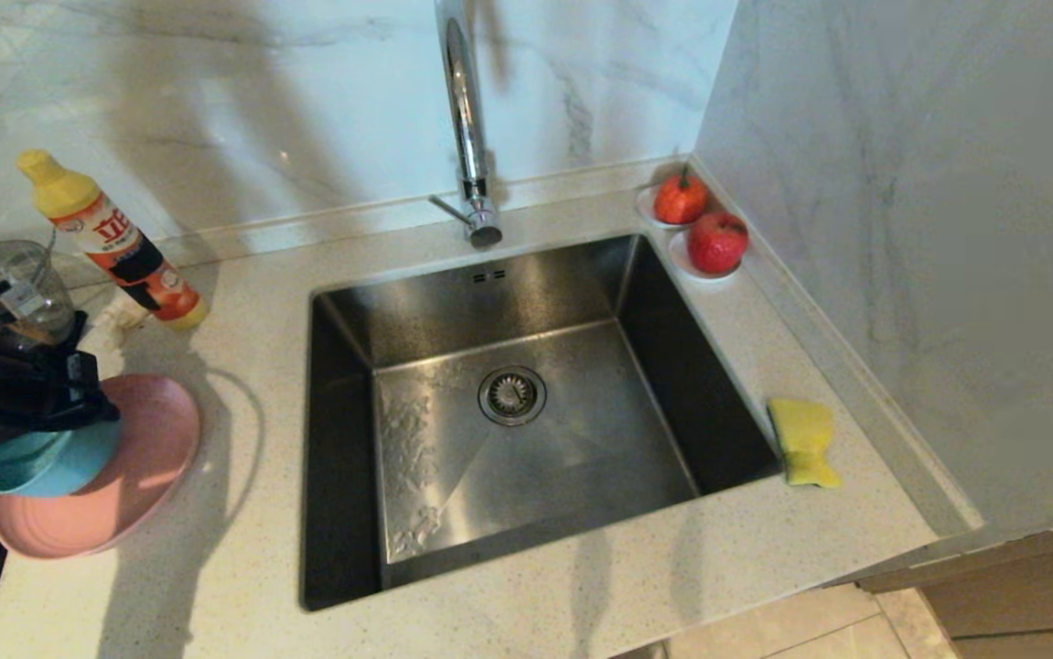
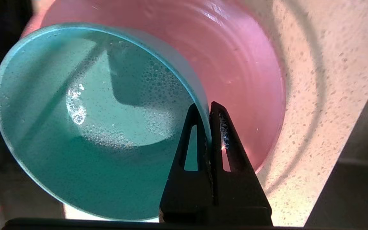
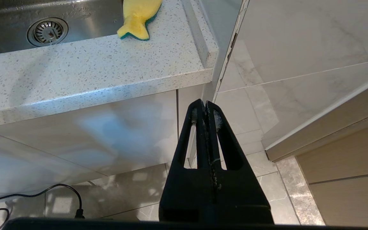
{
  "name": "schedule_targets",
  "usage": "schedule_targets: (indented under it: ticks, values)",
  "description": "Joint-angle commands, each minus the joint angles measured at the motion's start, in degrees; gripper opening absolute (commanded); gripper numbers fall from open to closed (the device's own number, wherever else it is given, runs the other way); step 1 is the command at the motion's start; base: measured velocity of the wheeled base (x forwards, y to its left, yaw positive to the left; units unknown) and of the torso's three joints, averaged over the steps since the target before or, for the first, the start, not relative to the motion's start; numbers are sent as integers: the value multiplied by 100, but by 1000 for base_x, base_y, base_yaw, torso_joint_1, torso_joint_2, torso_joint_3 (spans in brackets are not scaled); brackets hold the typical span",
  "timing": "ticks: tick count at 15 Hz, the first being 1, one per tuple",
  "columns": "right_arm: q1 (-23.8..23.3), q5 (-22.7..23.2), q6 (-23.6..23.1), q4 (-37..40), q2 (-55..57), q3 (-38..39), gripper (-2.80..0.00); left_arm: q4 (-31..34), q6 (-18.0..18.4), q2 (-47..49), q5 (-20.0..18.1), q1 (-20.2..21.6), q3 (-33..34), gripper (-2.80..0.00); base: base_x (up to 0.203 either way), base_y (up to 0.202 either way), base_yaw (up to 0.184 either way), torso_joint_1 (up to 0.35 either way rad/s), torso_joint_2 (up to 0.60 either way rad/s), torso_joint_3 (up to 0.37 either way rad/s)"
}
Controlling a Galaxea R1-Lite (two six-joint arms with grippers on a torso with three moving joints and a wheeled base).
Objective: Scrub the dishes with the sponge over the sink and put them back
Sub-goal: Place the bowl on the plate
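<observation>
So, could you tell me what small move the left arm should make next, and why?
Probably lower the teal bowl onto the pink plate and let go: the left gripper pinches its rim just above the plate, and the sponge already lies beside the sink.

My left end effector [image 2: 207, 110] is matte black; its two fingers [image 2: 190, 140] are long, flat wedges that taper to narrow tips, each cut through with a slim triangular window; they widen into a solid black block at the base. From the head view my left arm [image 1: 5, 384] is a bulky black mass of housings with a small white label on it. My right end effector [image 3: 202, 107] is the same black, tapered, windowed pair, with pale flecks along its inner edges.
</observation>
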Motion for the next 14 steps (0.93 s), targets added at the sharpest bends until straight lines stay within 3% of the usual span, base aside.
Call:
schedule_targets:
  ticks: [1,12,13,14]
  values:
    - [0,-1,0,-1,8,9,-280,7,-21,106,7,-60,38,-280,0,0,0,0,0,0]
    - [0,-6,0,-1,8,9,-280,-459,-127,141,394,-349,335,-280,0,0,0,0,0,0]
    - [0,-2,2,-1,8,2,-280,-454,-132,128,389,-349,314,0,0,0,0,0,0,0]
    - [0,0,0,-1,8,8,-280,-450,-176,98,384,-349,282,0,0,0,0,0,0,0]
